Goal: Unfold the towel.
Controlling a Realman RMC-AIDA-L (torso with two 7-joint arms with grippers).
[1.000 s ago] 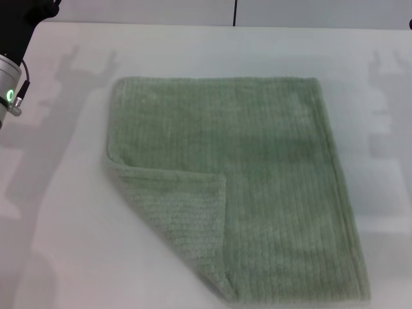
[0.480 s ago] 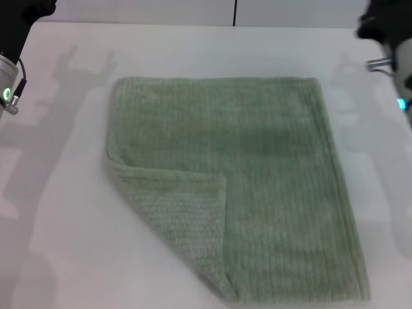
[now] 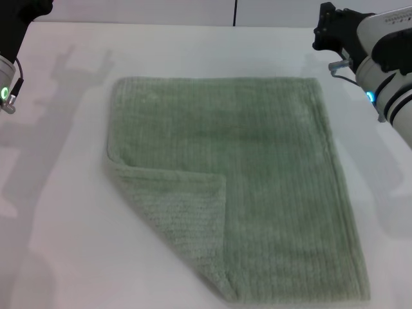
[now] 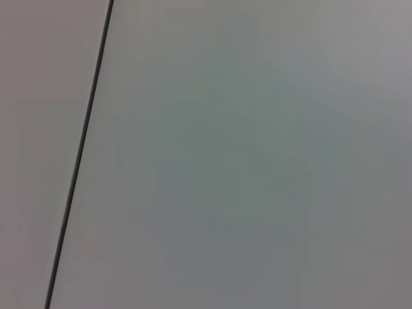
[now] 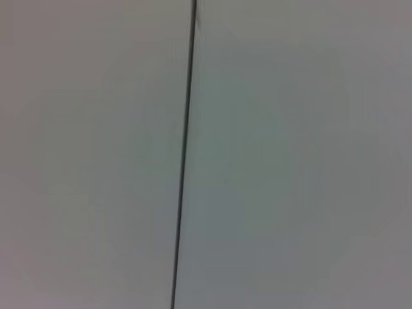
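A white table (image 3: 58, 212) fills the head view, matte and bare around the cloth, with soft shadows of the arms lying at ten o'clock and at two o'clock; along its far edge stands a pale wall (image 3: 161, 9) cut by one thin dark seam (image 3: 235, 11); both wrist views show only such a pale flat surface crossed by a dark line (image 4: 80, 154), (image 5: 185, 154).

The towel (image 3: 257, 167) lies flat at the middle of the table; the right gripper (image 3: 335, 29) hangs at one o'clock from it, above the table just past its far right corner and apart from it, and whether its fingers are spread or closed cannot be told; the left arm (image 3: 9, 71) sits at ten o'clock, well apart from the towel, only part of it in view.

The towel is pale sage-green terry with fine ribbed stripes, roughly square; its near left corner (image 3: 183, 219) is folded over onto the cloth, making a triangular flap at seven o'clock that shows a lighter underside.
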